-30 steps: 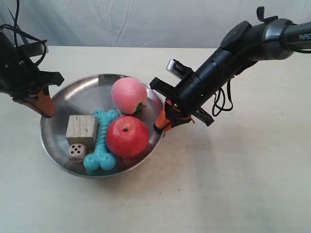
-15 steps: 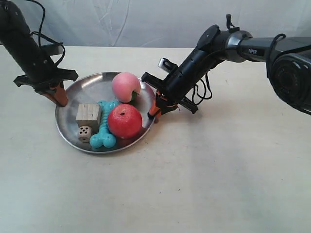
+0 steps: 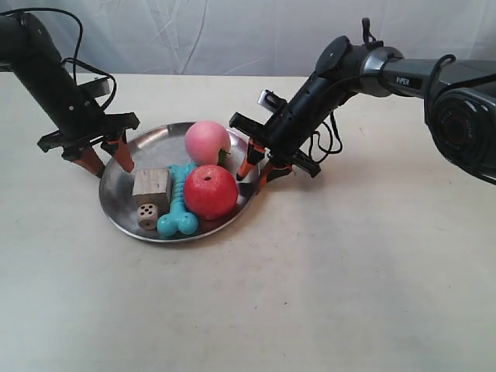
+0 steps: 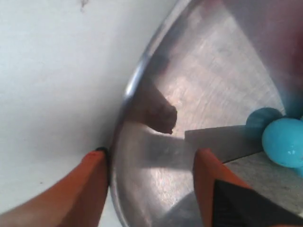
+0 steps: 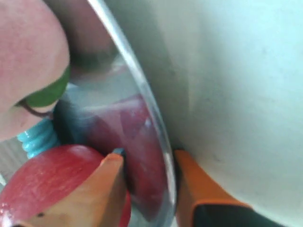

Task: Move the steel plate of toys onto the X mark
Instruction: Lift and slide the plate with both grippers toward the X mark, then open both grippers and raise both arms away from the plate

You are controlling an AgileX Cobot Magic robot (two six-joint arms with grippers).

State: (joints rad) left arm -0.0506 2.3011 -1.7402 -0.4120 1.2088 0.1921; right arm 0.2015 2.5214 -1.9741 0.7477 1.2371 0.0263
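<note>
Shifted slightly toward the exterior view's right since half a second ago, the steel plate (image 3: 151,146) appears to rest on the desk (image 3: 349,294) toward its far left corner, with the toys (image 3: 210,192) aboard. X mark: not discernible. Left fingers (image 4: 91,189) stand apart astride the rim and grip nothing. Right fingers (image 5: 110,189) do likewise at the opposite rim. Risk: lifting with the thin, slick rim unclamped, or clamped on one side only, would likely tilt the plate, and the round fruit could roll out.
</note>
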